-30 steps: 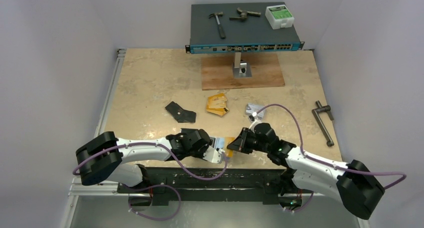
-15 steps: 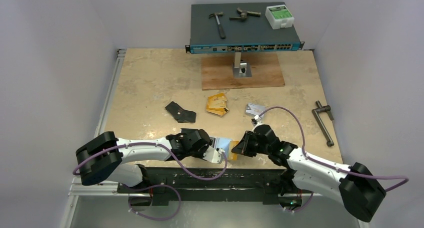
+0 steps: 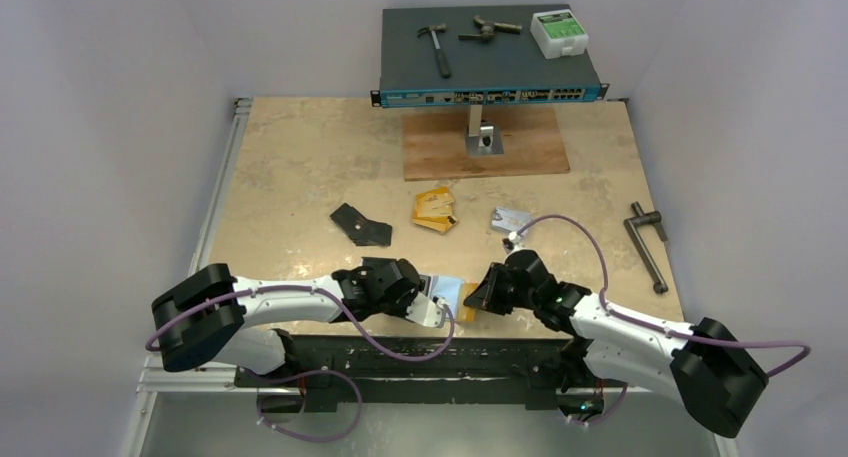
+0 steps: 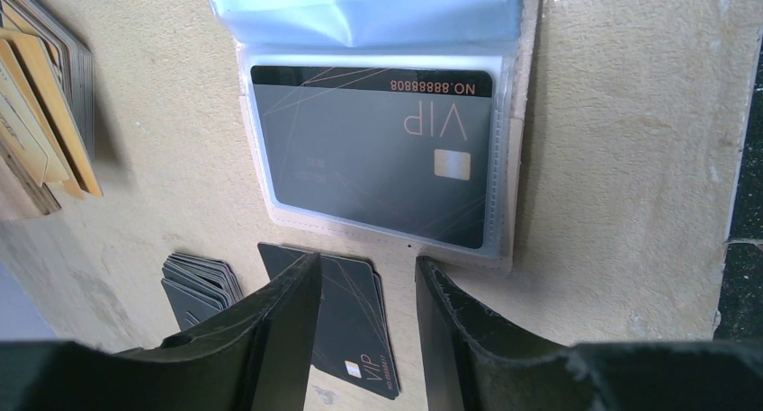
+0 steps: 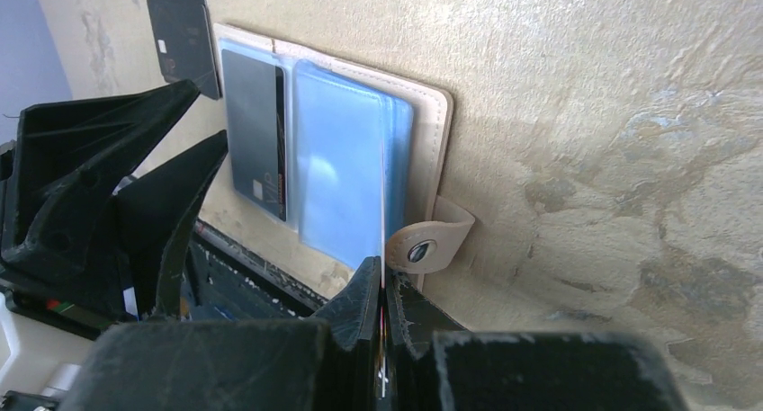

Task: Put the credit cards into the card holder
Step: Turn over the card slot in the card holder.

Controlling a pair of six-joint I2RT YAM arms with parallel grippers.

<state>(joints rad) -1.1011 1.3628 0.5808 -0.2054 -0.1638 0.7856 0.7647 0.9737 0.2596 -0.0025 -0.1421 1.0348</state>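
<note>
The tan card holder (image 3: 447, 287) lies open at the table's near edge between both grippers. In the left wrist view a grey VIP card (image 4: 373, 155) sits in its clear pocket, with light-blue pockets (image 4: 360, 11) beyond. My left gripper (image 4: 367, 281) is open and empty, and a small stack of dark grey cards (image 4: 355, 326) shows between its fingers. My right gripper (image 5: 384, 290) is shut on a thin card (image 5: 384, 240) seen edge-on, its edge at the light-blue pockets (image 5: 337, 168) beside the snap tab (image 5: 432, 245). That card looks orange from above (image 3: 466, 303).
A pile of orange-gold cards (image 3: 433, 210), silvery grey cards (image 3: 510, 219) and black cards lie mid-table. A network switch (image 3: 490, 52) with tools on it stands on a wooden board (image 3: 485, 142) at the back. A metal crank (image 3: 647, 242) lies right.
My right gripper has moved down and slightly right with the card, bringing its edge against the holder's blue pockets. The left arm has not moved.
</note>
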